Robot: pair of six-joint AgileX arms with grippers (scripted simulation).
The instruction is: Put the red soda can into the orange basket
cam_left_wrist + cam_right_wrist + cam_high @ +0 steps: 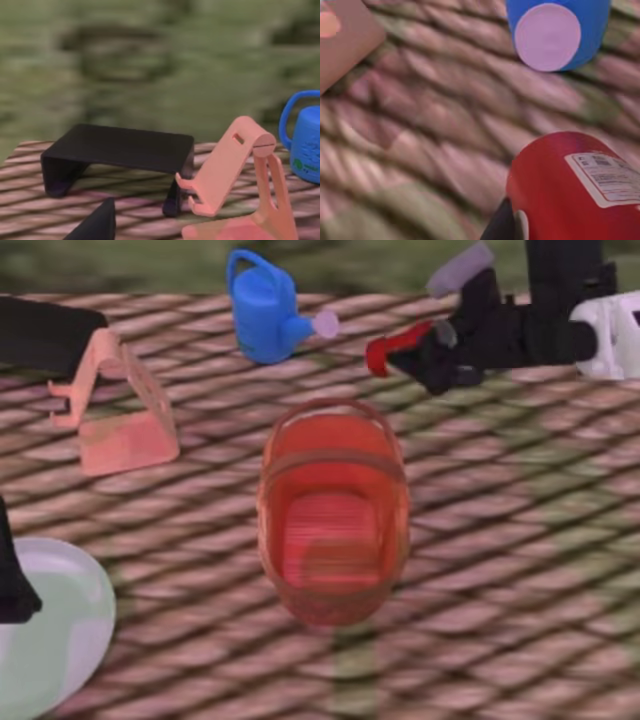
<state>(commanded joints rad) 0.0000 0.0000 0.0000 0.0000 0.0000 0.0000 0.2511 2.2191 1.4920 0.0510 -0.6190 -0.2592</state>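
Red soda can (385, 348) clamped in right end effector (408, 352), beyond orange basket (333, 455).

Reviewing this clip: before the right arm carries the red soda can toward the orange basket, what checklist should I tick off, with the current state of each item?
1. Red soda can held in right gripper: ok, it sits at the fingertips.
2. Can above the orange basket: not ok, it is up and to the right of it in the top view.
3. Basket interior free: ok.
4. Blue watering can off the path: ok, it stands left of the can.
5. Left gripper away: ok, parked at the left edge over the pale green plate.
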